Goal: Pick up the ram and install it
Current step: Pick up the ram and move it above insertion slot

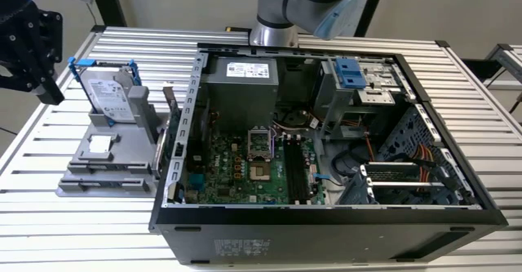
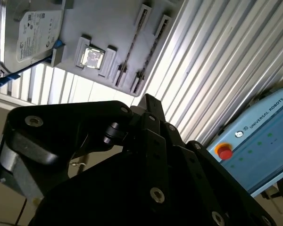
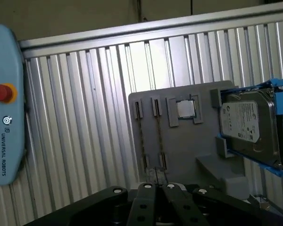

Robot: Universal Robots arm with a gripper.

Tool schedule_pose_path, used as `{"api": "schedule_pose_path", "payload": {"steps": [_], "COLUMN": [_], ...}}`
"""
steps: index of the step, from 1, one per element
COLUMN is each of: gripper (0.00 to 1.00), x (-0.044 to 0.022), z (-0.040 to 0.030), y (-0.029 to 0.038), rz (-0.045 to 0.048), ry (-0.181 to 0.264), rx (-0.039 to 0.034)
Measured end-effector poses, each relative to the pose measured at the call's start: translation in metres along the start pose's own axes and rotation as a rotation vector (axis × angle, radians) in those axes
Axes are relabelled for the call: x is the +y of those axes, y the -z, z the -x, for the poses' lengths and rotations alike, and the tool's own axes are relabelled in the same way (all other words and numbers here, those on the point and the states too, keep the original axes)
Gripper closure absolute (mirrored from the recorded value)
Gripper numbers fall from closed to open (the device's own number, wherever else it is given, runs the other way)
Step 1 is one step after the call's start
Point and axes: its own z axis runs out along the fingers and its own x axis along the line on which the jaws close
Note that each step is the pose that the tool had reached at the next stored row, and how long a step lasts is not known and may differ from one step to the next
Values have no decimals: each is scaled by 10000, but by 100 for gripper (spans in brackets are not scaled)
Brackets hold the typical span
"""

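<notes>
In the upper left of the exterior view, the gripper (image 1: 47, 93) is seen hanging above the table (image 1: 82, 235), up and left of the grey holder (image 1: 82, 183). In both wrist views its black fingers appear drawn together, with nothing between them. Nothing is touched by it.

Right of the gripper, in the left-centre of the exterior view, a hard drive (image 1: 110, 98) in a blue frame is stood on edge at the back of the holder. A processor chip (image 1: 99, 143) is laid flat in a recess below it.

The ram (image 3: 159, 136) is best seen in the first wrist view, at centre frame. It is stood on edge in a narrow slot of the holder, with a second thin stick (image 3: 140, 136) in the slot just beside it. Which of the two is meant cannot be told.

Further right, the middle and right of the exterior view are taken up by the open computer case (image 1: 326, 220). The green motherboard (image 1: 236, 174) is exposed inside it, and the long black slots (image 1: 295, 168) lie at lower centre.

The pick-up step is judged to be in hand, with no grasp made and the install not begun. A grasp would call for the fingers to be parted, lined up across the stick's thin edge and lowered squarely, so that the neighbouring stick is not caught.
</notes>
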Motion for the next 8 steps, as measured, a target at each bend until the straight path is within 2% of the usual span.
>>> {"api": "schedule_pose_path", "payload": {"steps": [8], "gripper": [100], "x": [15], "z": [62], "y": [-1], "rz": [-6], "ry": [678], "rx": [29]}}
